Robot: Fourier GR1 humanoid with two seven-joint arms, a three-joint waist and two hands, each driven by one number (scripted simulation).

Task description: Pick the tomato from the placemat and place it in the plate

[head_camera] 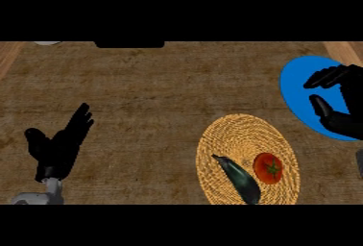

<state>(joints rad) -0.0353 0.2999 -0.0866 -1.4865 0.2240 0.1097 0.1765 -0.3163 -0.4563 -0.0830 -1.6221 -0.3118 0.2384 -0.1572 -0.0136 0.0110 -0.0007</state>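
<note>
Right hand (346,119) above blue plate (296,89), fingers (330,77) parted from thumb, holding nothing, left hand (60,146) held open above tabletop (149,96), tomato (269,167) on woven placemat (234,137) beside eggplant (239,178)

Flat, even, fairly dim light over counter (156,86); left hand (60,144) mere dark silhouette.

One view only, from the robot's head, looks steeply down on the counter (142,96) from fairly near. The placemat (241,137) sits at lower right, the plate (297,86) cut by the right edge.
</note>
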